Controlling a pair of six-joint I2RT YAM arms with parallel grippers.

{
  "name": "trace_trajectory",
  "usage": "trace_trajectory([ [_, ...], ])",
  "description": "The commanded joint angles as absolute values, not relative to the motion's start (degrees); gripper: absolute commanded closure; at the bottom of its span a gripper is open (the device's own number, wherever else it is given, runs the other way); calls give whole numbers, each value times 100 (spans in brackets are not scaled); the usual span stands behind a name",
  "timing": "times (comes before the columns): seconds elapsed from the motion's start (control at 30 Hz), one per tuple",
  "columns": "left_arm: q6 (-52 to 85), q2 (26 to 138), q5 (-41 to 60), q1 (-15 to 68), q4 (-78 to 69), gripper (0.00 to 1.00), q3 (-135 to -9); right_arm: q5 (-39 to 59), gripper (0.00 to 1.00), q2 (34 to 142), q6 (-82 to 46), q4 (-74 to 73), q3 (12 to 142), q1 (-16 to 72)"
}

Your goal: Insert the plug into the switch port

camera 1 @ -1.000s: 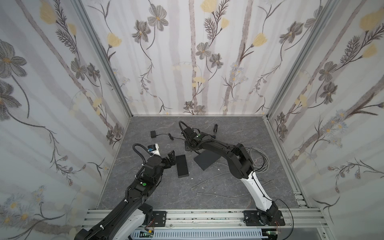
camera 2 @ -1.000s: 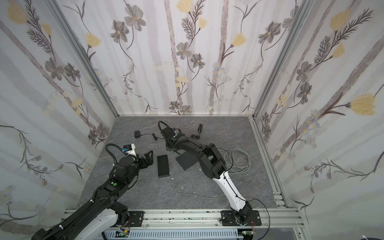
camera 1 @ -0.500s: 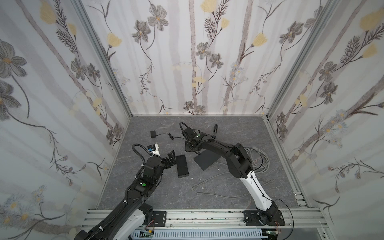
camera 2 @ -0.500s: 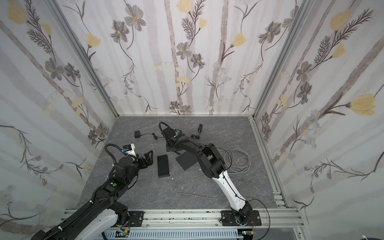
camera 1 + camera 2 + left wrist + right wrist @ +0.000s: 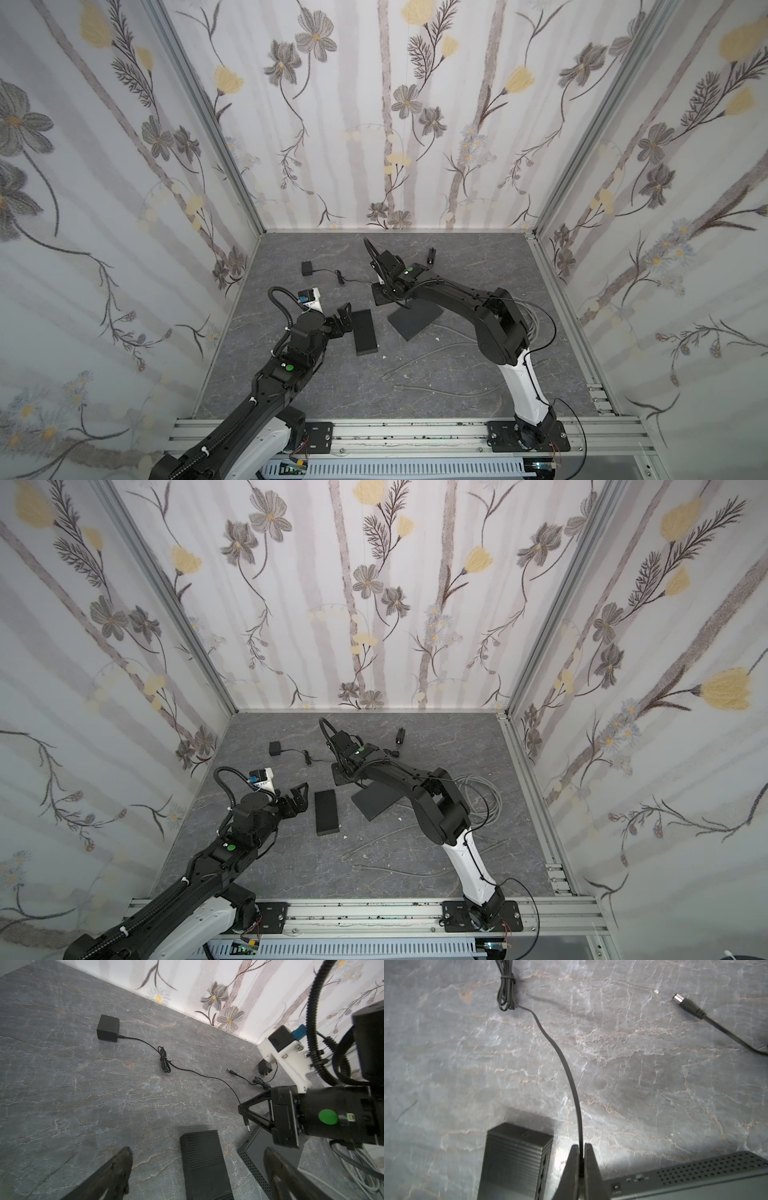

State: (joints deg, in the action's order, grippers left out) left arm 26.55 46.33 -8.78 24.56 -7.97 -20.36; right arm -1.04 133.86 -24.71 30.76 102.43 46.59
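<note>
My right gripper (image 5: pixel 582 1146) is shut on a thin black cable (image 5: pixel 566 1068), a little behind its end. In the left wrist view the plug (image 5: pixel 247 1126) hangs from the right gripper (image 5: pixel 241 1108), above the floor. It is near a corner of a flat perforated box (image 5: pixel 270 1147). The cable runs back to a black adapter (image 5: pixel 306 267). The ribbed black switch (image 5: pixel 365 331) lies on the floor with a row of ports (image 5: pixel 544 1159) on its side. My left gripper (image 5: pixel 198 1153) is open, and the switch's near end lies beyond its fingers.
The flat box shows a small socket (image 5: pixel 615 1186) on its edge. A second barrel plug (image 5: pixel 683 1002) and its adapter (image 5: pixel 431 255) lie near the back wall. Grey cables (image 5: pixel 534 320) coil at the right. Loose grey wires (image 5: pixel 432 357) lie on the front floor.
My right gripper has shut on the black cable. The left arm has stayed where it was, open.
</note>
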Motion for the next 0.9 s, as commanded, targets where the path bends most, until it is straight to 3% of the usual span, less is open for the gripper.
trace_trajectory([
  [0.0,2681,4718,-769,2453,-949,1,-2075,499,100,13079,-2271,2296,9833,4658],
  [0.43,2952,5952,241,2451,-1539,0,-2163,2026,100,12187,-3026,185,7918,4657],
  [0.57,3073,6271,875,2519,-1350,10,-2368,2260,100,12077,-3196,-458,7421,4676],
  [0.67,2922,6279,1021,2690,-1042,15,-2432,2417,100,12085,-3367,-905,7116,4685],
  [0.87,3031,5739,710,2791,-410,14,-2198,2571,100,12177,-3481,-1257,6950,4709],
])
